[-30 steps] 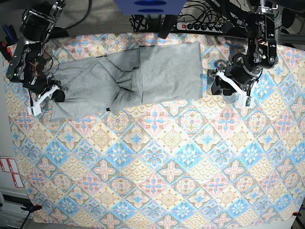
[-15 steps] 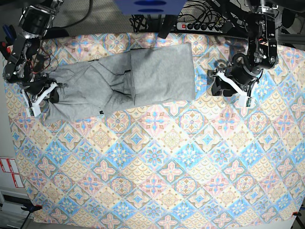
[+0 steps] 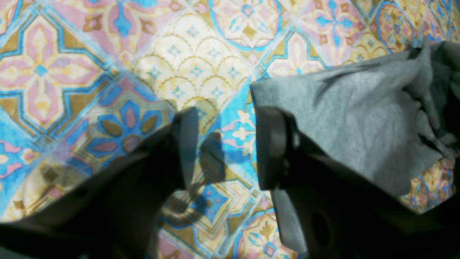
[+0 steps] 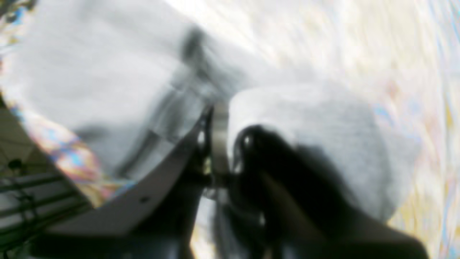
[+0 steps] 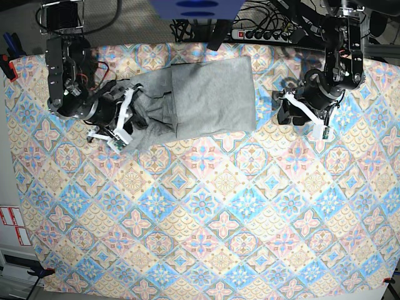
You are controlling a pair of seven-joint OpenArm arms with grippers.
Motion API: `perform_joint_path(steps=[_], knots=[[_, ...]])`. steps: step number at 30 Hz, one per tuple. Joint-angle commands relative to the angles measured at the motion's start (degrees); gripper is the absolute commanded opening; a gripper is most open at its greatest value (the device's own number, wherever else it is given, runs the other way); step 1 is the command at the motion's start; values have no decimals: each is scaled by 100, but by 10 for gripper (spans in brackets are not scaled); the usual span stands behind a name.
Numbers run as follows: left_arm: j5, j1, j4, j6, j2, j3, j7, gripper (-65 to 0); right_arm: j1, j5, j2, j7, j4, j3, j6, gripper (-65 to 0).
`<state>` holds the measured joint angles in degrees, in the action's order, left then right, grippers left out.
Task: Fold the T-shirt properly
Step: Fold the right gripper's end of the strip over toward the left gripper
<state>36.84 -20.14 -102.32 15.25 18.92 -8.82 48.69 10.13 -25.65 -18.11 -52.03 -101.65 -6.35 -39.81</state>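
The grey T-shirt (image 5: 206, 100) lies at the back of the patterned cloth (image 5: 206, 206), its left end bunched and carried over onto itself; no lettering shows. My right gripper (image 5: 127, 122), on the left of the base view, is shut on that bunched end. The right wrist view is blurred and shows the gripper (image 4: 222, 144) closed in pale grey T-shirt fabric (image 4: 305, 136). My left gripper (image 5: 284, 111) hovers open and empty just right of the shirt. In the left wrist view, the left gripper (image 3: 224, 151) has its jaws apart over the cloth, with the T-shirt's edge (image 3: 359, 118) beside one finger.
A power strip (image 5: 262, 34) and cables lie behind the cloth's far edge. A blue object (image 5: 194, 7) sits at the top centre. Red-and-white labels (image 5: 12, 225) are off the cloth's left edge. The patterned cloth stretches toward the front.
My right gripper has swung right with the T-shirt's left end, carrying it over toward the middle, so the shirt is now shorter and bunched. The left arm has not moved.
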Motion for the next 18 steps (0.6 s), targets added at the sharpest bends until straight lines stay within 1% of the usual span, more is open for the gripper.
perform_joint_path(steps=[1, 4, 10, 15, 18], knots=[[39, 23, -84, 18, 47, -28, -82, -388, -59, -94, -57, 135, -178, -108, -19, -643], [39, 23, -75, 18, 47, -28, -82, -388, -94, -94, -57, 135, -372, -539, -19, -643], [39, 49, 206, 10, 47, -28, -82, -388, -587, -94, -57, 135, -468, -1673, -19, -643], [30, 32, 232, 10, 56, -28, -82, -388, -1053, -94, -40, 135, -468, -2534, -19, -643], [30, 23, 232, 1, 73, -37, -82, -388, -1281, -77, 206, 135, -398, -2930, -19, -643]])
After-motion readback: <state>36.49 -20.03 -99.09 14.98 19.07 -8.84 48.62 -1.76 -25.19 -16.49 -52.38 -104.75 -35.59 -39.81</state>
